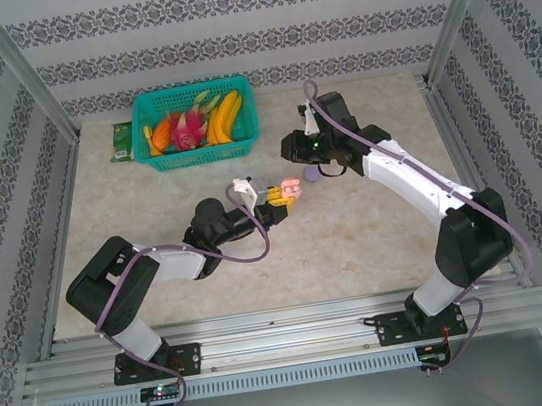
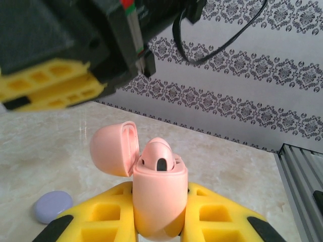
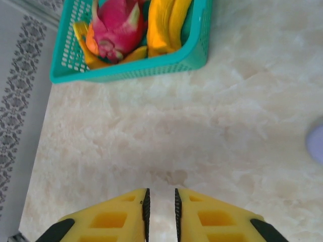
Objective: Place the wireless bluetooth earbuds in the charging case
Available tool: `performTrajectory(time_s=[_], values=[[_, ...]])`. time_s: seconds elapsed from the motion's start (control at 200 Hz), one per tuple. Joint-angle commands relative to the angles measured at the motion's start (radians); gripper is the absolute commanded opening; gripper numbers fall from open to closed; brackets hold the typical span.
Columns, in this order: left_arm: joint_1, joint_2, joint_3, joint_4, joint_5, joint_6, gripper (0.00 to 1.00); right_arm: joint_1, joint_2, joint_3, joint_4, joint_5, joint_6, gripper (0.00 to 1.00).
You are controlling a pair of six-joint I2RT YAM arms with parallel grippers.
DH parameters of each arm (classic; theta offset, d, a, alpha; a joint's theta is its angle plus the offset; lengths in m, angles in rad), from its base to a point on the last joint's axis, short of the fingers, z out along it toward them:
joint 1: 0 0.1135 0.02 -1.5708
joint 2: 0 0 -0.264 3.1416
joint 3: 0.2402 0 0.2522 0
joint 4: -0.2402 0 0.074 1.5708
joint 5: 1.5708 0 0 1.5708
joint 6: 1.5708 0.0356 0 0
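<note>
My left gripper (image 2: 160, 191) is shut on a pale pink charging case (image 2: 159, 206), held upright between the yellow fingers (image 2: 101, 212). The case lid (image 2: 112, 148) is flipped open to the left. A pink earbud (image 2: 159, 156) sits in the case's mouth with its rounded top sticking out. From above, the case (image 1: 289, 187) is at the table's middle, at the left gripper (image 1: 279, 202). My right gripper (image 3: 160, 199) hangs just beyond it over bare table, its jaws a narrow gap apart with nothing between them. It also appears from above (image 1: 299, 153). No other bud is visible.
A pale purple rounded object (image 2: 52, 205) lies on the marble table (image 3: 166, 126) by the case, and also shows from above (image 1: 313, 179). A teal basket (image 1: 194, 123) of fruit stands at the back, with a green item (image 1: 121, 141) to its left.
</note>
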Motion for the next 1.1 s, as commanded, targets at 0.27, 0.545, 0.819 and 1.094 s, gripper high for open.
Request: performTrajectory(time_s=[0.27, 0.545, 0.819, 1.094], values=[[-0.017, -0.018, 0.036, 0.018, -0.054, 0.023, 0.00, 0.075, -0.049, -0.067, -0.037, -0.085, -0.030, 0.20], [-0.016, 0.004, 0.052, 0.007, -0.084, 0.025, 0.00, 0.085, -0.160, -0.159, -0.019, -0.081, 0.010, 0.18], [-0.012, 0.026, 0.065, -0.008, -0.108, -0.007, 0.00, 0.057, -0.258, -0.210, -0.021, 0.069, 0.084, 0.23], [0.009, 0.020, 0.138, -0.310, -0.244, -0.175, 0.00, -0.063, -0.350, -0.377, 0.013, 0.193, 0.164, 0.30]])
